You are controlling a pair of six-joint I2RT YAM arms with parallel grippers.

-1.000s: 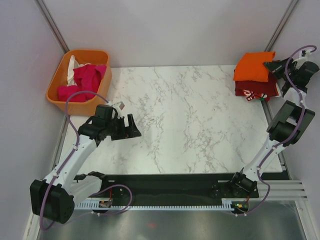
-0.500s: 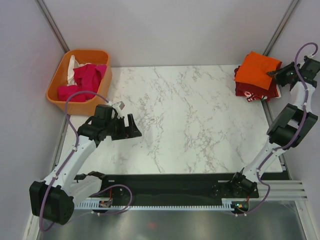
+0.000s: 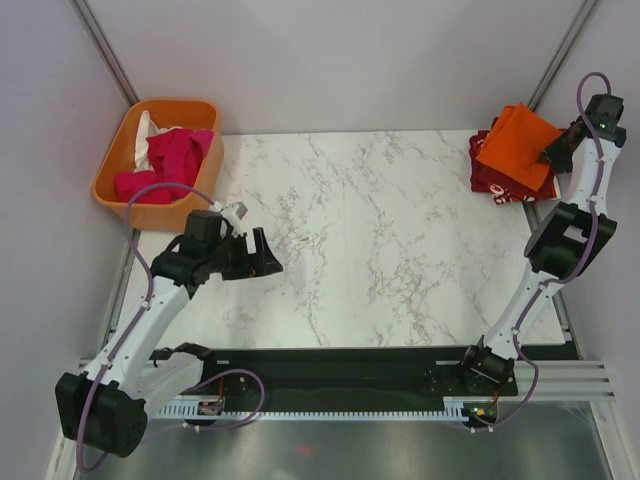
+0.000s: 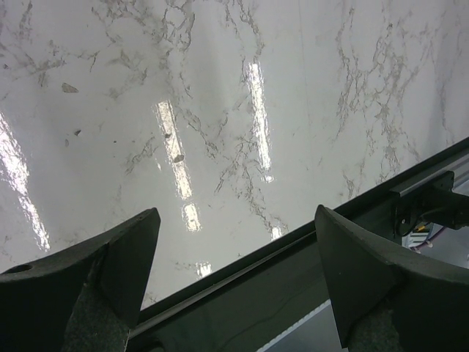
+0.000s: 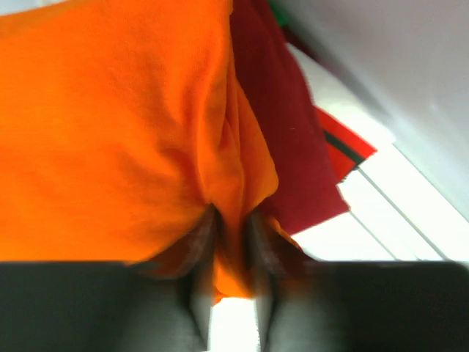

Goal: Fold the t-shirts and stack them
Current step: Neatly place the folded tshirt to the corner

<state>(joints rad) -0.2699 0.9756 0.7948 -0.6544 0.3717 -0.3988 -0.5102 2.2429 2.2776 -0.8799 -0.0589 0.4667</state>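
A folded bright orange t-shirt (image 3: 514, 146) hangs tilted over a stack of a dark red t-shirt (image 3: 487, 168) and a red-and-white patterned one (image 3: 507, 193) at the table's far right corner. My right gripper (image 3: 553, 152) is opening on the orange shirt's right edge and letting it go; the wrist view shows the orange cloth (image 5: 132, 125) between the fingers, the dark red shirt (image 5: 286, 147) beyond. Magenta (image 3: 172, 158) and white (image 3: 144, 130) t-shirts lie crumpled in the orange basket (image 3: 110, 165). My left gripper (image 3: 262, 258) is open and empty over the table's left side.
The marble table (image 3: 380, 240) spreads between the arms. The black front rail (image 4: 293, 257) runs under the left gripper in its wrist view. Grey walls and metal posts close in the back and the sides, and the right arm stands near the right wall.
My right gripper has come down and moved a little toward the front, lowering the orange shirt onto the stack. The left arm has barely shifted.
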